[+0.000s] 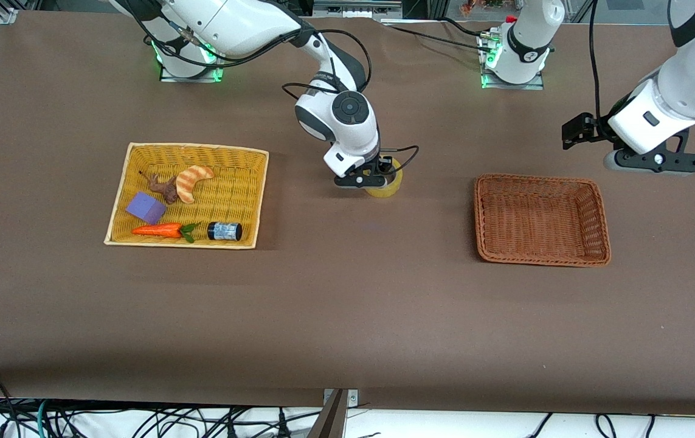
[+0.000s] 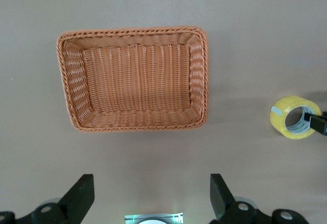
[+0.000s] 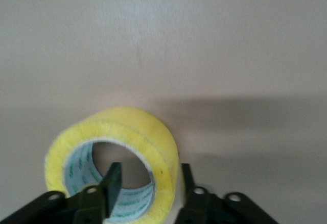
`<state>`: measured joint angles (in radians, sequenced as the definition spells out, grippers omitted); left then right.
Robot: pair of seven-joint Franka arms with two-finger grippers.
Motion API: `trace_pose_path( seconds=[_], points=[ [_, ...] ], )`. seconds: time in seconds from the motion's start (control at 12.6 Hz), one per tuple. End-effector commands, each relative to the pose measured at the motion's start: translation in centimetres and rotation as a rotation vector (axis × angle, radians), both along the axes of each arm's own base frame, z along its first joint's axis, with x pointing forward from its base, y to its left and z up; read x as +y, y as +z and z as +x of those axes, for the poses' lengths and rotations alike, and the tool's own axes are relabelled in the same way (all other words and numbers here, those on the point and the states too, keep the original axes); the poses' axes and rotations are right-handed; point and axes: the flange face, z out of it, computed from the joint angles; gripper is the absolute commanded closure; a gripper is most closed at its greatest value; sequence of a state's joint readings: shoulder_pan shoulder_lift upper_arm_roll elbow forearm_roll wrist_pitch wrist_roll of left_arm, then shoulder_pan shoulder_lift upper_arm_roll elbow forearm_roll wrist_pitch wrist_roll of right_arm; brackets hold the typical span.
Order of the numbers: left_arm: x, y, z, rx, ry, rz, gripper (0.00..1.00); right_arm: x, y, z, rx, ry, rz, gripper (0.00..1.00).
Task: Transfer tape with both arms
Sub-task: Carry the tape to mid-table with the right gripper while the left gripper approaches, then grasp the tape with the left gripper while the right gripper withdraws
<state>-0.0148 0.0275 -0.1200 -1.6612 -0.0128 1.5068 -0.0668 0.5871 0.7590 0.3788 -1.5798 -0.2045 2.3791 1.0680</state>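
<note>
The tape (image 1: 388,185), a yellowish ring with a grey core, rests on the table in the middle between the two baskets. My right gripper (image 1: 366,180) is down at it. In the right wrist view the tape (image 3: 153,132) has one finger (image 3: 113,175) inside its hole and the other outside, so they straddle the ring's wall with small gaps; the gripper (image 3: 149,175) is open. My left gripper (image 1: 654,163) hangs open and empty (image 2: 150,183) over the table by the brown basket. The tape also shows in the left wrist view (image 2: 286,113).
An empty brown wicker basket (image 1: 540,255) (image 2: 71,76) lies toward the left arm's end. A yellow basket (image 1: 117,201) toward the right arm's end holds a purple block, a croissant, a carrot, a brown figure and a small dark jar (image 1: 225,231).
</note>
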Motion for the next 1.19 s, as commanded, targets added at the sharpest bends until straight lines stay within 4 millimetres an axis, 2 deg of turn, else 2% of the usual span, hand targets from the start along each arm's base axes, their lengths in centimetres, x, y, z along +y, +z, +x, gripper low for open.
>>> trace_pose_path(
  seconds=[0.0,0.16,0.24,0.4,0.48,0.56,0.71,0.79,0.95,1.11],
  points=[
    [-0.2,0.4,1.0,0.023,-0.02,0.0,0.0,-2.4,4.7,2.7,-0.024,-0.042,-0.017,0.01],
    [0.1,0.2,0.9,0.04,-0.02,0.001,0.0,-7.0,10.2,5.7,-0.036,0.01,-0.075,0.0],
    [-0.1,-0.2,1.1,0.045,-0.023,0.001,0.0,-9.9,12.8,6.9,-0.019,0.044,-0.08,0.0],
    [-2.2,-2.2,1.1,0.088,-0.05,-0.036,0.0,-16.0,17.0,8.1,-0.002,0.151,-0.068,0.0],
    [-4.1,-3.8,0.3,0.127,-0.076,-0.029,0.0,-19.1,18.9,8.4,0.003,0.194,-0.084,0.0],
    [-6.0,-6.4,0.1,0.168,-0.104,-0.024,0.0,-21.9,20.4,8.3,0.007,0.24,-0.106,0.0],
    [-10.9,-10.9,0.8,0.187,-0.142,-0.029,0.0,-27.4,22.9,8.4,0.03,0.314,-0.113,0.0],
    [-12.8,-12.6,1.3,0.167,-0.127,-0.033,0.0,-30.6,24.1,8.8,0.045,0.346,-0.119,0.0],
    [-17.0,-16.9,1.0,0.165,-0.142,-0.056,0.0,-36.7,25.9,9.8,0.068,0.426,-0.109,0.0],
    [-21.5,-22.4,-0.9,0.11,-0.152,-0.087,0.0,-41.8,27.0,10.7,0.056,0.51,-0.096,0.0]
  ],
)
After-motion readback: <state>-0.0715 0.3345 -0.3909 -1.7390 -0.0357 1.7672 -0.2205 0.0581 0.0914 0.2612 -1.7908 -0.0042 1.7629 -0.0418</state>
